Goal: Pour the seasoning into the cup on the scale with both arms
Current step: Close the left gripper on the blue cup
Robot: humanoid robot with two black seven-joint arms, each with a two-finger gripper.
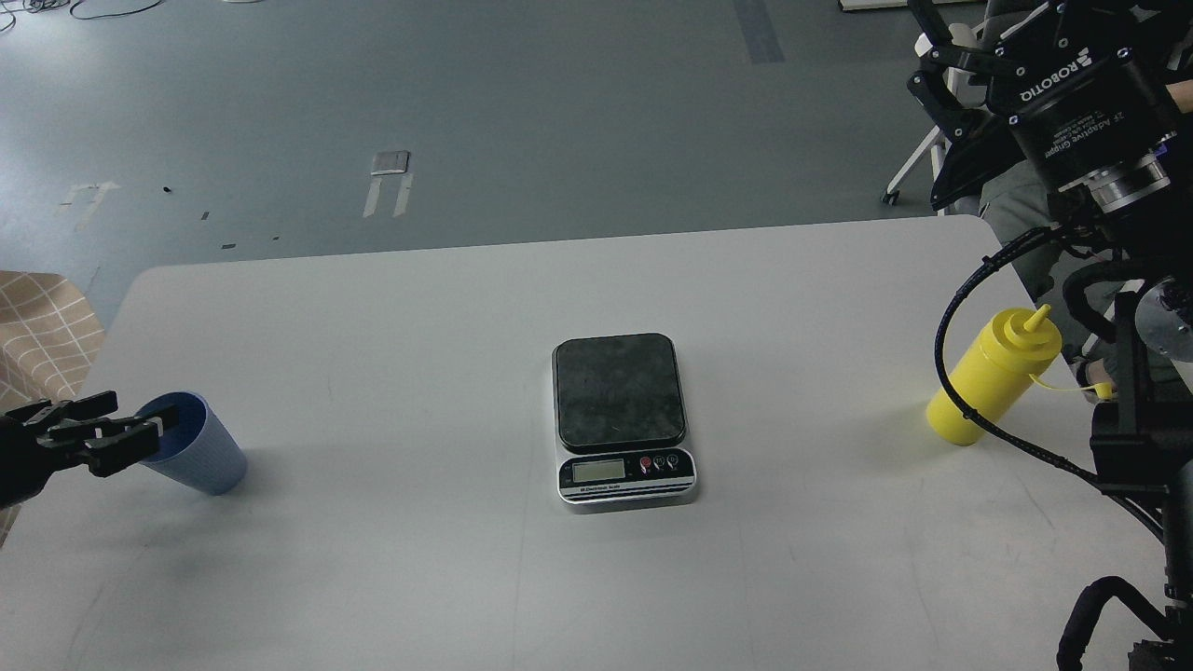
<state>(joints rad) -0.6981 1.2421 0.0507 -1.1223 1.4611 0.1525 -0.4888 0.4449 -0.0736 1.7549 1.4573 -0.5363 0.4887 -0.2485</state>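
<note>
Your worktop (391,308) carries the scale (622,417) at centre, bare; right gripper (941,70) hangs high, fingers apart, empty; seasoning (990,379) stands right; left gripper (140,424) straddles the cup (207,458) rim, jaws parted

A white, round-cornered table (391,308) carries three things: a light blue ribbed plastic cup (200,457) at the near left, a small flat kitchen scale (620,419) with dark platform at the centre, and a bright yellow squeeze bottle (988,377) at the right.
</note>
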